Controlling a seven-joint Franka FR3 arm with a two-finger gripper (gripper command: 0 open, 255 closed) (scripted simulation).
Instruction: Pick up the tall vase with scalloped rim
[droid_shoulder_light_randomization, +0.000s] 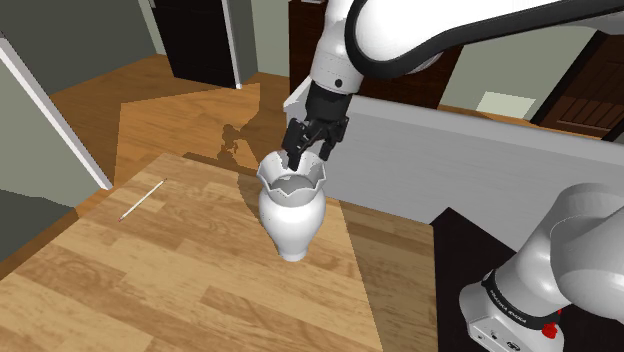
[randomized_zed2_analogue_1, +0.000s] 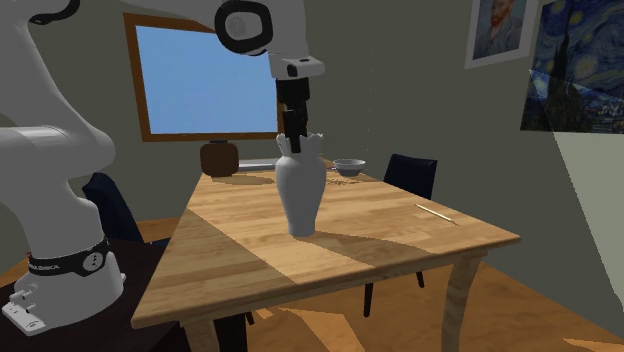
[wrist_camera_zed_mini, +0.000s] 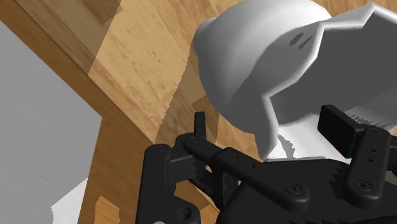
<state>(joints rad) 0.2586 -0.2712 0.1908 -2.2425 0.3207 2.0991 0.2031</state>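
A tall white vase (droid_shoulder_light_randomization: 290, 215) with a scalloped rim stands upright on the wooden table (droid_shoulder_light_randomization: 150, 290); it is at the table's middle in the second exterior view (randomized_zed2_analogue_1: 301, 190). My black gripper (droid_shoulder_light_randomization: 306, 155) hangs right over the rim's far side, open. One finger sits outside the wall and the other finger (wrist_camera_zed_mini: 340, 130) sits over the mouth. In the wrist view the vase (wrist_camera_zed_mini: 254, 57) wall passes between the fingers of the gripper (wrist_camera_zed_mini: 270, 130), with a strip of wood showing between the outer finger and the wall.
A thin stick (droid_shoulder_light_randomization: 143, 198) lies near the table's far corner. A grey bowl (randomized_zed2_analogue_1: 349, 166) and a brown pot (randomized_zed2_analogue_1: 219, 158) stand at the window end. Dark chairs (randomized_zed2_analogue_1: 410, 172) flank the table. A grey low wall (droid_shoulder_light_randomization: 480, 150) runs behind it, next to my stand (droid_shoulder_light_randomization: 510, 310).
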